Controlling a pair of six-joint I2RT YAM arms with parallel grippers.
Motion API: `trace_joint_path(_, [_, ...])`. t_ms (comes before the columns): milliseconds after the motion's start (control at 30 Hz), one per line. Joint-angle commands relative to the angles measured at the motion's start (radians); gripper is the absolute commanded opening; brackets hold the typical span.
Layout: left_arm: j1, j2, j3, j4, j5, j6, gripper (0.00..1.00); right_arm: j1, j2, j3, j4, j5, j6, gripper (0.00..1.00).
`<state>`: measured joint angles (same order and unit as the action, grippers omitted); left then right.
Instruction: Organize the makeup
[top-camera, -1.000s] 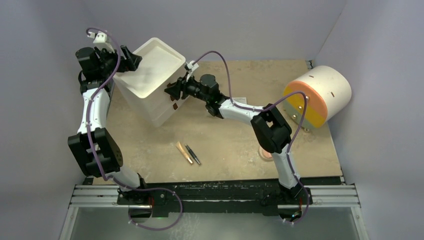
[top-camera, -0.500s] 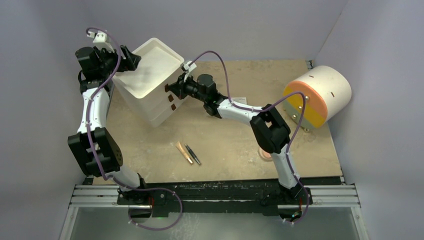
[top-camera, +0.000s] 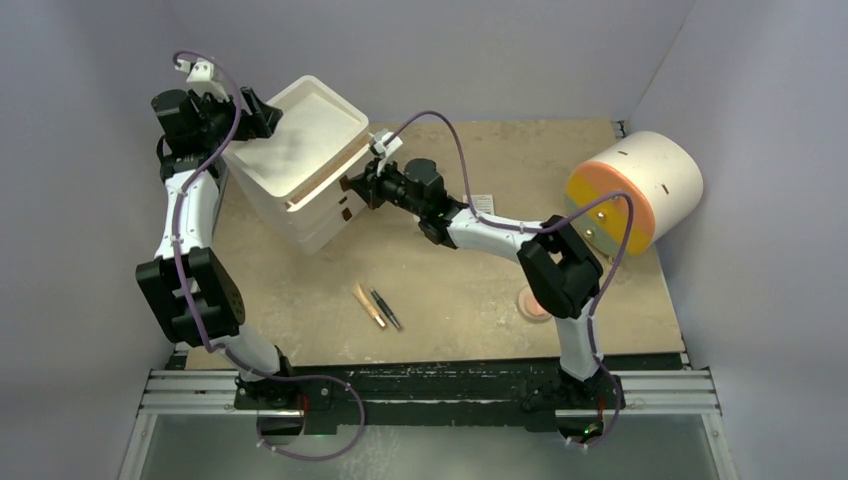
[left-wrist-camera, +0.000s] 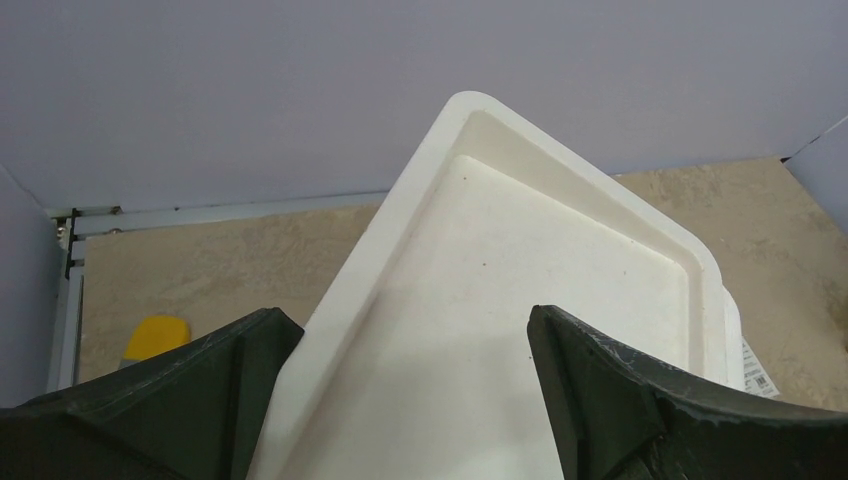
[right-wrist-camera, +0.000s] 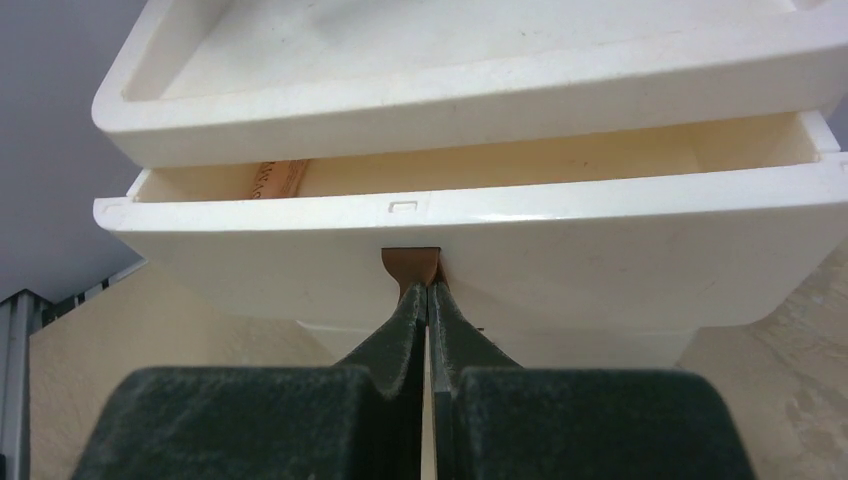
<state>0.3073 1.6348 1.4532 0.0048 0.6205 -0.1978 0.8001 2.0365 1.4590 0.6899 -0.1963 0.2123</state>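
Note:
The white three-drawer cabinet (top-camera: 300, 165) stands at the back left. My right gripper (top-camera: 357, 186) is shut on the brown knob (right-wrist-camera: 411, 267) of its top drawer (right-wrist-camera: 480, 235), which stands a little open; my right gripper (right-wrist-camera: 428, 292) shows it clamped between the fingertips. A tan printed item (right-wrist-camera: 275, 181) lies inside. My left gripper (top-camera: 256, 115) is open, its jaws astride the cabinet's back corner (left-wrist-camera: 400, 330). The tan stick (top-camera: 367, 304) and dark stick (top-camera: 387, 309) lie side by side at front centre. The pink compact (top-camera: 531, 304) and the flat white packet (top-camera: 481, 201) are partly hidden by my right arm. The white cube box is out of view.
A large white cylinder with an orange-yellow face (top-camera: 635, 190) lies at the right, against the wall. Grey walls close in the table on three sides. A small yellow thing (left-wrist-camera: 155, 337) lies on the table behind the cabinet.
My right gripper has closed on the top drawer's knob and drawn back to the right, and the drawer has slid a little open. The left gripper stays at the cabinet's back corner.

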Motion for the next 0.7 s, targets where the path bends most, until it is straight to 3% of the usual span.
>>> trace_joint_path(0, [0.000, 0.058, 0.041, -0.083, -0.012, -0.004, 0.98, -0.011, -0.082, -0.062, -0.007, 0.014, -0.040, 0.00])
trace_joint_path(233, [0.000, 0.123, 0.089, -0.126, -0.029, 0.009, 0.92, -0.030, -0.180, -0.146, -0.012, 0.018, -0.059, 0.00])
trace_joint_path(333, [0.000, 0.153, 0.121, -0.166, -0.051, 0.025, 0.83, -0.035, -0.210, -0.173, -0.015, 0.017, -0.059, 0.00])
trace_joint_path(667, [0.000, 0.215, 0.177, -0.210, -0.006, 0.027, 0.06, -0.075, -0.286, -0.243, -0.044, 0.027, -0.072, 0.00])
